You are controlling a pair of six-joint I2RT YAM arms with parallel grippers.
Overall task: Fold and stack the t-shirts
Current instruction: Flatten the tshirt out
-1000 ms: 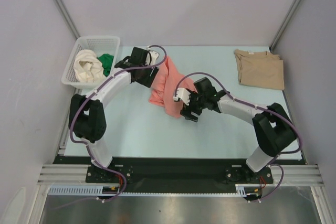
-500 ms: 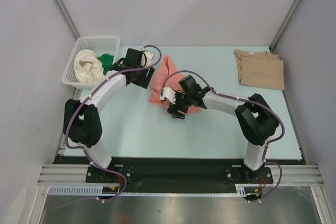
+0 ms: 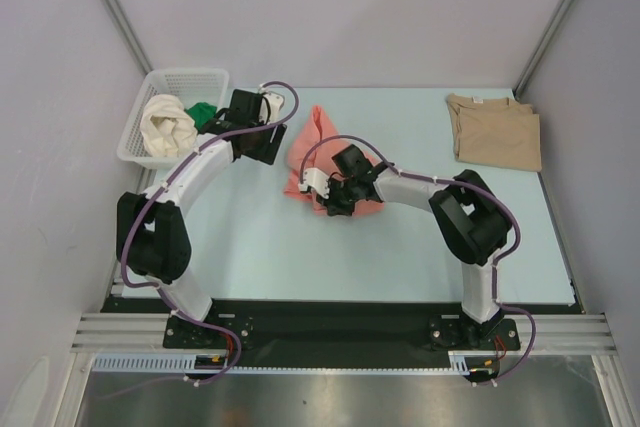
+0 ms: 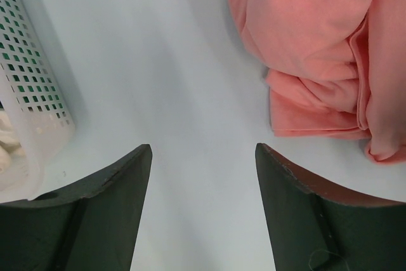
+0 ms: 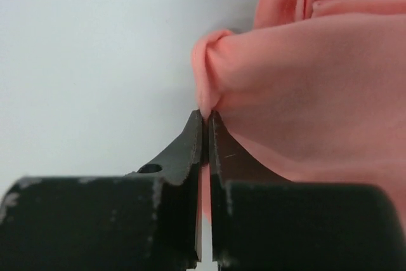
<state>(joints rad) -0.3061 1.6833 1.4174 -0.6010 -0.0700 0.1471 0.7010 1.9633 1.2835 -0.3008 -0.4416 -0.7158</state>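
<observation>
A salmon-pink t-shirt (image 3: 318, 147) lies crumpled mid-table, also seen in the left wrist view (image 4: 317, 49) and the right wrist view (image 5: 304, 80). My right gripper (image 5: 207, 113) is shut on a pinched fold of its edge; from above that gripper (image 3: 335, 199) sits at the shirt's near side. My left gripper (image 4: 203, 150) hangs open over bare table, left of the shirt and right of the basket, nothing between its fingers. A tan t-shirt (image 3: 495, 129) lies folded at the back right. Cream-white (image 3: 167, 127) and green (image 3: 204, 115) t-shirts sit in the basket.
The white lattice basket (image 3: 190, 79) stands at the back left, its wall close to my left gripper (image 4: 28, 93). Grey walls enclose the light table (image 3: 300, 247) on three sides.
The right gripper closed on a fold of the pink shirt after sliding left into it. The left arm drew back toward the basket, away from the shirt.
</observation>
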